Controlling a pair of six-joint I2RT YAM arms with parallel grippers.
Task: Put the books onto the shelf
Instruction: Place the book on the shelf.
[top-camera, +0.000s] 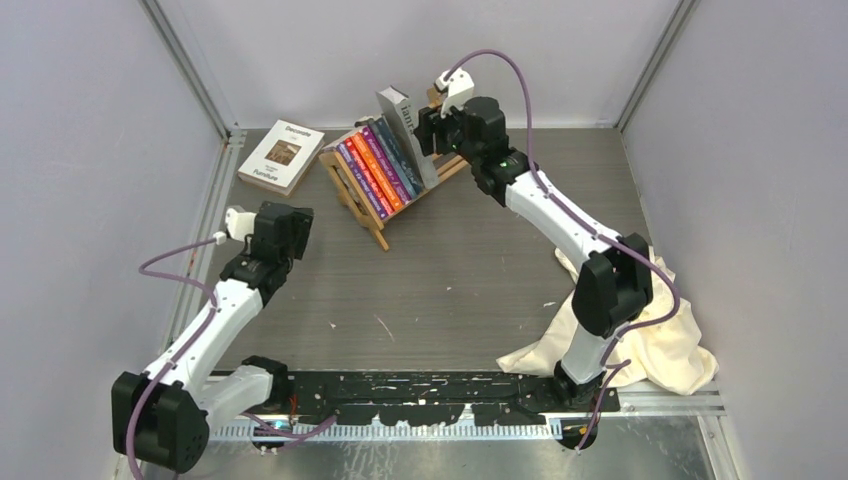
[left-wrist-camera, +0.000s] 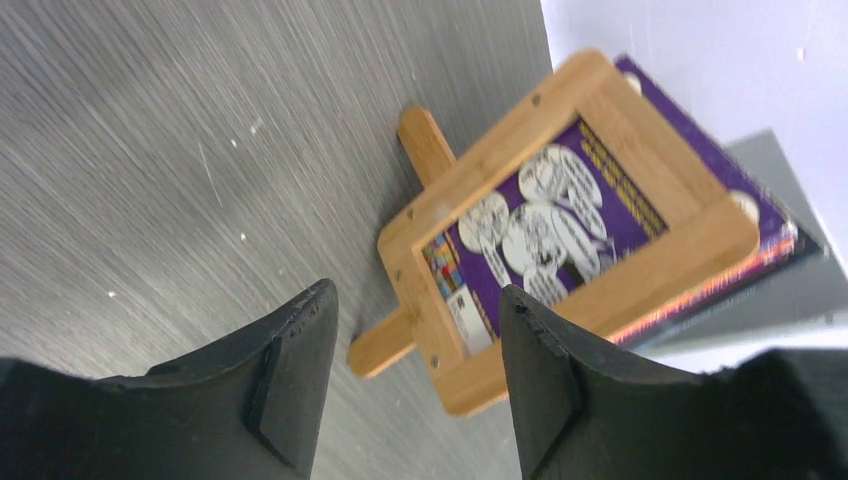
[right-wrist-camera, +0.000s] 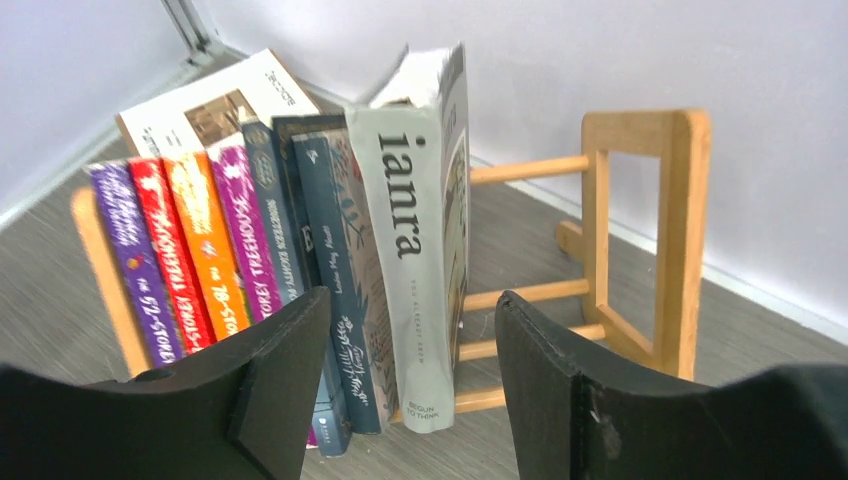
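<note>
Light-wood slatted book rack (right-wrist-camera: 682, 230) stands at the far centre of the grey table (top-camera: 450, 270). It holds a row of upright paperbacks (top-camera: 385, 165) in purple, red, orange, dark blue and floral, with a taller grey book (right-wrist-camera: 415, 260) at the right end. One white book (top-camera: 281, 155) lies flat on the table, left of the rack. Right gripper (right-wrist-camera: 412, 300) hovers at the grey book, fingers released, gripping nothing. Left gripper (left-wrist-camera: 418, 295) sits near the rack's left end, fingers spread and empty. A cream cloth (top-camera: 660, 345) lies by the right arm's base.

The right claw (top-camera: 423, 128) hides part of the shelf's (top-camera: 376, 232) right end.
</note>
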